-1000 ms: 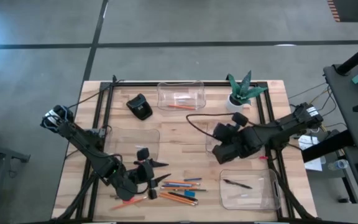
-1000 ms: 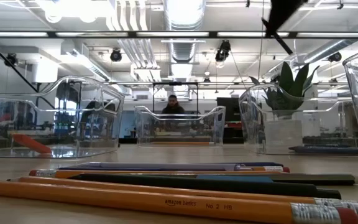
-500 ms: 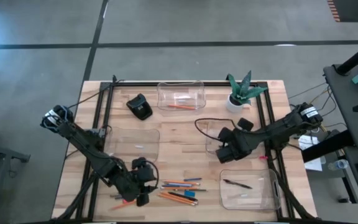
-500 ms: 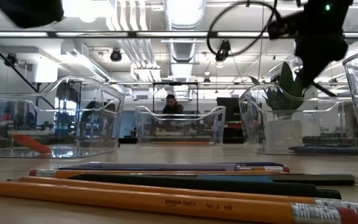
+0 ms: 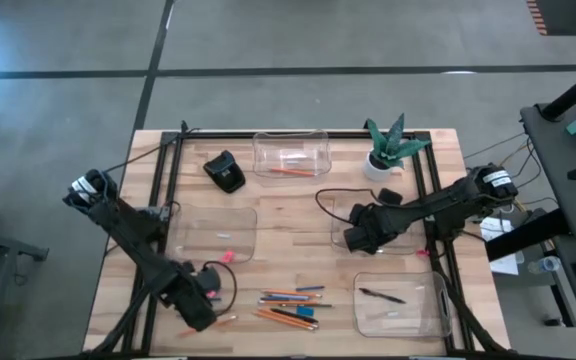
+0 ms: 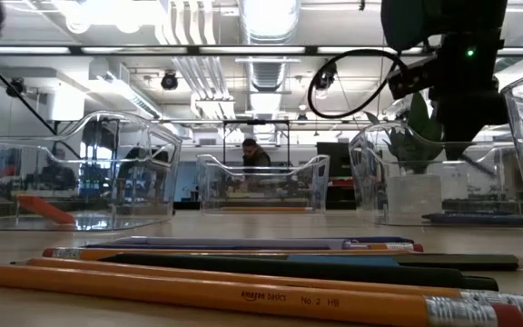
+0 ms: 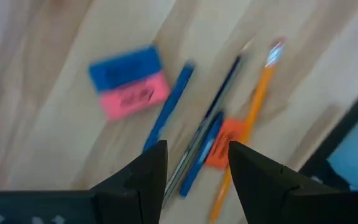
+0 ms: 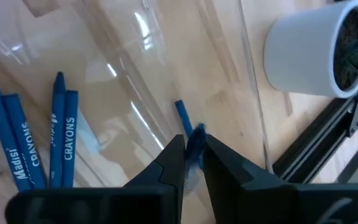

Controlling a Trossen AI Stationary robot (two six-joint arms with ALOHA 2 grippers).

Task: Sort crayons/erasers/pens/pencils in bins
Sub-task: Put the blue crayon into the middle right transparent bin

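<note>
1. A wooden counter (image 5: 298, 225) is standing on a grey concrete floor, carrying four clear bins; a white plant pot (image 5: 376, 164) and a black lump-shaped object (image 5: 226, 172) are sitting toward its 12 o'clock edge.
2. The right end effector (image 5: 352, 238) is hanging over the 3 o'clock bin (image 8: 166, 93), its fingers nearly closed, pinching a blue crayon (image 8: 188, 134) whose long axis is running straight ahead between them.
3. Four more crayons (image 8: 36, 140) are lying in that bin, off to one side of the pinched one.
4. The left end effector (image 5: 206, 280) is hovering at 7 o'clock, fingers apart and empty.
5. It is the nearer arm to the loose pile: a pink eraser (image 7: 133, 99), a blue eraser (image 7: 124, 66), an orange pencil (image 7: 247, 134) and blue sticks are lying just ahead.
</note>
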